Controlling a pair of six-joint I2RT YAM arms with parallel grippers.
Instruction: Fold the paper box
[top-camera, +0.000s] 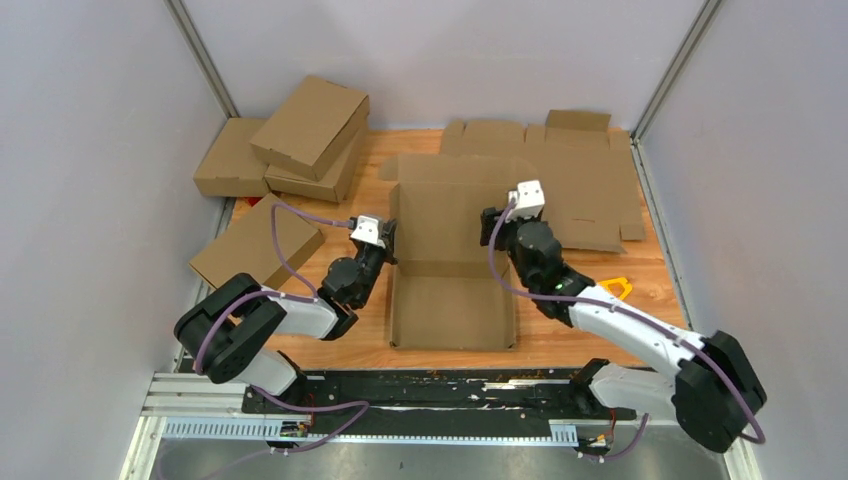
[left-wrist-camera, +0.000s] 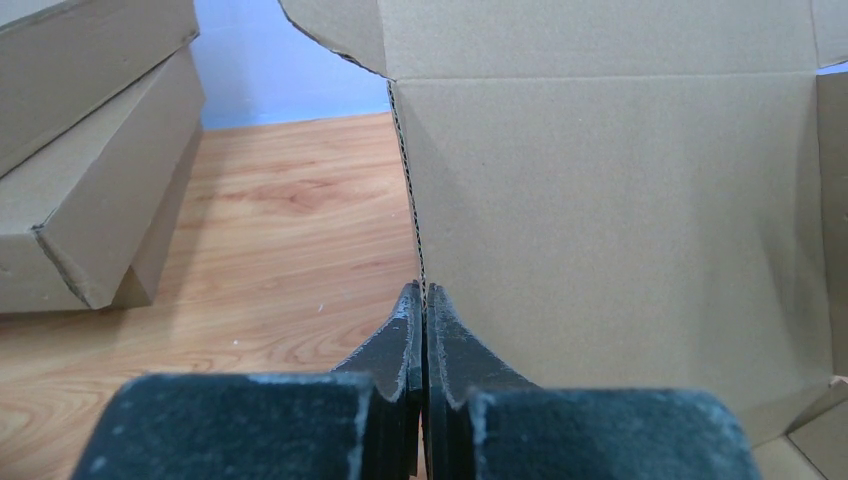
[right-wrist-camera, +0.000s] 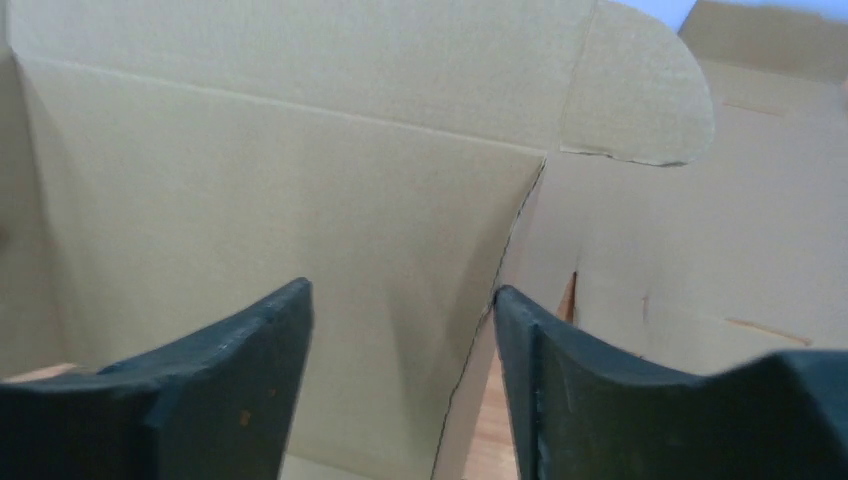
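Skew is your risk: your left gripper (left-wrist-camera: 424, 297) is clamped on the left wall of the box (top-camera: 452, 312) at mid-table, but your right gripper (right-wrist-camera: 400, 295), spread astride the right wall, grips nothing, so a pull could twist it.

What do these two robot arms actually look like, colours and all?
Both the left arm and right arm have black rounded joints and white link shells, with a purple cable looping along each. A small white block sits at each wrist. The left gripper and right gripper each have two matte black wedge-shaped fingers.
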